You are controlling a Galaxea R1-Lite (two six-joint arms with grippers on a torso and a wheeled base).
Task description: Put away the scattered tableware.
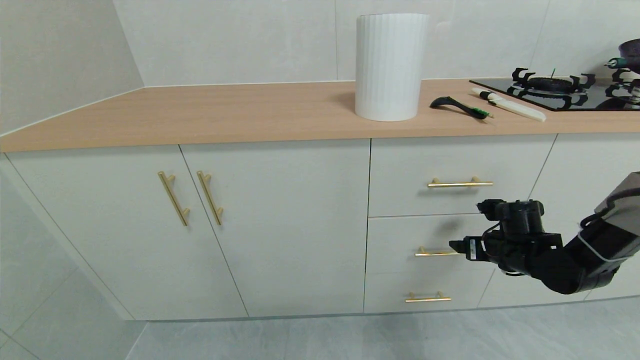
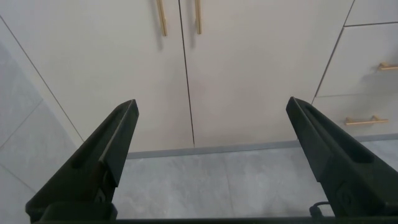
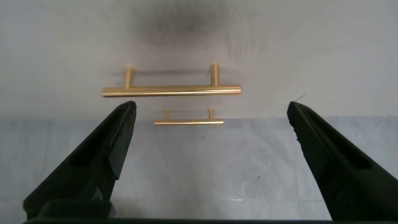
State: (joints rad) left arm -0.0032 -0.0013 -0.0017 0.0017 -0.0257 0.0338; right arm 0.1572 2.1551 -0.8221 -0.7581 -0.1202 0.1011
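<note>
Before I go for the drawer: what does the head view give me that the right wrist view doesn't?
Head, not wrist: counter, white canister, black utensil, white knife, stove, top handle, double doors.
Wrist, not head: the right gripper from behind, fingers wide apart, middle handle seen between them.
Both: that gripper, the middle handle, bottom handle, floor.

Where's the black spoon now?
The black spoon lies on the counter, right side in the head view, between the white canister and a white utensil by the stove.
</note>
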